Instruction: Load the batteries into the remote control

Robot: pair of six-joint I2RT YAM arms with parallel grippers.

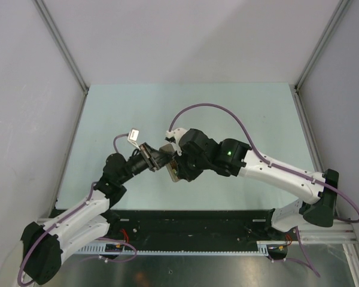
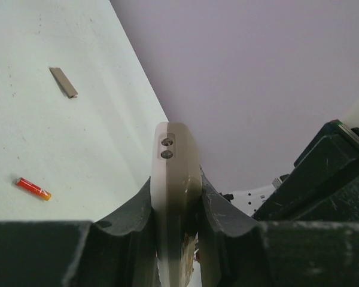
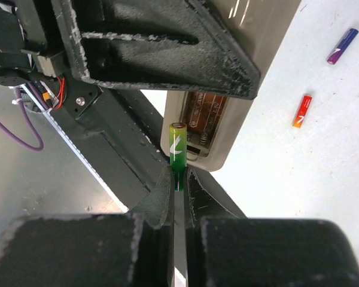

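Being pinched at its lower end by the right gripper, the green battery is being pointed lengthwise toward 12 o'clock, with the open bay of the remote control, itself being clamped edgewise by the left gripper, lying just beyond at 1 o'clock.

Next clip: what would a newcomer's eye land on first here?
Mid-table the two arms meet: the left gripper clamps the remote on edge, while the right gripper holds a green battery right by its open compartment. A red battery and a blue battery lie loose on the table.
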